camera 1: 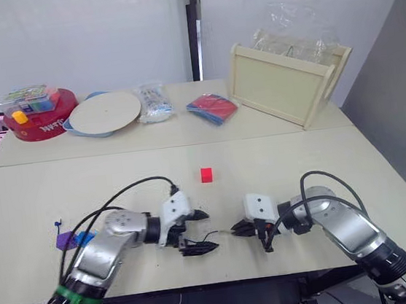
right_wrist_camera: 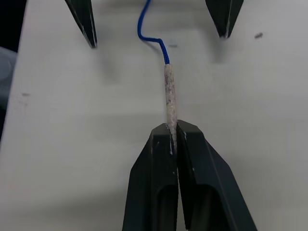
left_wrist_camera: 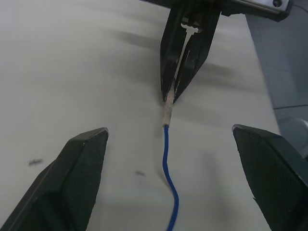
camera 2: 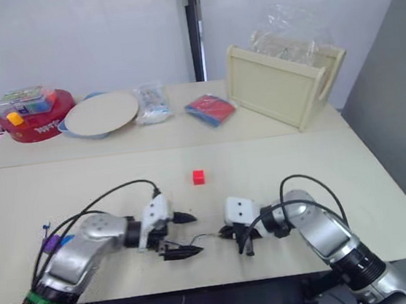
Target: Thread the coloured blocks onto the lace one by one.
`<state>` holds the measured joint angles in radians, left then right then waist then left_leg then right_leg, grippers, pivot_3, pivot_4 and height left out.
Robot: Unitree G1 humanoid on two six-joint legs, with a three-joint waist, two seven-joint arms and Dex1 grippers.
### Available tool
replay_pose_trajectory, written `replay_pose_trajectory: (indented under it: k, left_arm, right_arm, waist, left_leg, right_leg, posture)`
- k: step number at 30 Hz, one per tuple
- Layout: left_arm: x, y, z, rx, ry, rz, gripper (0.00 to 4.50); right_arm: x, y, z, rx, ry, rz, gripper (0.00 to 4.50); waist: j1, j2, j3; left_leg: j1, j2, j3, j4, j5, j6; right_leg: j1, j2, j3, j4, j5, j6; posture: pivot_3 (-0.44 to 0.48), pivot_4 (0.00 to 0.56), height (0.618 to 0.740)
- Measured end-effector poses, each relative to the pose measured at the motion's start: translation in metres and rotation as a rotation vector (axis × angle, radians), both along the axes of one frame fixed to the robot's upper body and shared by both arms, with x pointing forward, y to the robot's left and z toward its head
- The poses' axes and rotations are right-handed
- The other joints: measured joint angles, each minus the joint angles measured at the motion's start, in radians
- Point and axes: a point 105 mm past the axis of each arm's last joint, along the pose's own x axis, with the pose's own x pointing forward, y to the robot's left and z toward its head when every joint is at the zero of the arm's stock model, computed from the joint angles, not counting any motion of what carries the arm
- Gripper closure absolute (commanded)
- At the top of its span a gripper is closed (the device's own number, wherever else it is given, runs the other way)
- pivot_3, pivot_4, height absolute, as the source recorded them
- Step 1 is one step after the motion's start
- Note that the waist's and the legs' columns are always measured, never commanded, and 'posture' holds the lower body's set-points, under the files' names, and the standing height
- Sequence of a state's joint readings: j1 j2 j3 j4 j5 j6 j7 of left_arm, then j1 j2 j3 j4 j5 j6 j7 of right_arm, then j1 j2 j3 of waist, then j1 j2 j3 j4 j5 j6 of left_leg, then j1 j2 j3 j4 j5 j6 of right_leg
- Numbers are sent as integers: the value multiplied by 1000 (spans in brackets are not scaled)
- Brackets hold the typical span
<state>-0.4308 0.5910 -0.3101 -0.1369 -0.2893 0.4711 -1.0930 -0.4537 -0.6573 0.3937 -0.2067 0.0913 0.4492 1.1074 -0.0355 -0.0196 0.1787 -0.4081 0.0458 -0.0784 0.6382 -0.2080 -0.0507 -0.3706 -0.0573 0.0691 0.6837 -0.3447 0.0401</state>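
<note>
The right tool [right_wrist_camera: 174, 129] is clamped on the pale stiff tip of the thin dark-blue lace [right_wrist_camera: 169, 96], which runs straight ahead toward the left tool [left_wrist_camera: 168, 144], spread wide astride the cord on the beige surface [camera 1: 300, 163]; the small red block [camera 1: 205, 174] lies beyond both.

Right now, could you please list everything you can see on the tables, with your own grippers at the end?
lace: one, dark blue with a pale stiff tip, near table between the grippers
red block: one, red, middle of the near table
purple and blue pieces: a few, near table's left edge, kind unclear
red round tin: one, far left, clear box of coloured items on top
pale plate: one, beside the tin
clear packet: one, right of the plate
red and blue packet: one, far table centre
cream wooden tray: one, tilted, far right
left gripper: open, around the lace
right gripper: shut on the lace's tip
</note>
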Motion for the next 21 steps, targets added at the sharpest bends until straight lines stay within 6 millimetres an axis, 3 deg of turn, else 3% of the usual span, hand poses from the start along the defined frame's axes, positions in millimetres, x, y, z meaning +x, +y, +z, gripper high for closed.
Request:
replay_pose_trajectory:
  k: [5,10,18,21]
  left_arm:
    - [1,-10,-9,15,7,-22,169]
    - [0,-14,-8,-1,12,-30,1576]
    - [2,-17,-6,-9,9,-32,4298]
    - [2,-16,-6,-8,7,-28,4472]
  right_arm:
    - [0,1,1,-15,0,-10,4500]
    - [-2,1,2,-22,0,-14,4500]
    - [-2,0,2,-28,7,-25,4500]
    - [-3,0,2,-30,8,-23,4500]
  waist:
    - [-3,0,0]
    - [-1,0,0]
    - [-1,0,0]
    - [-1,0,0]
  left_leg:
    - [0,0,0,0,0,0]
    - [-1,0,0,1,0,0]
    - [-1,0,0,1,0,0]
    - [-1,0,0,1,0,0]
  right_leg:
    - [0,0,0,0,0,0]
    - [0,0,0,0,0,0]
    - [0,0,0,0,0,0]
    - [0,0,0,0,0,0]
  posture:
    - [0,150,740]
    - [0,150,740]
    - [0,150,740]
    - [0,150,740]
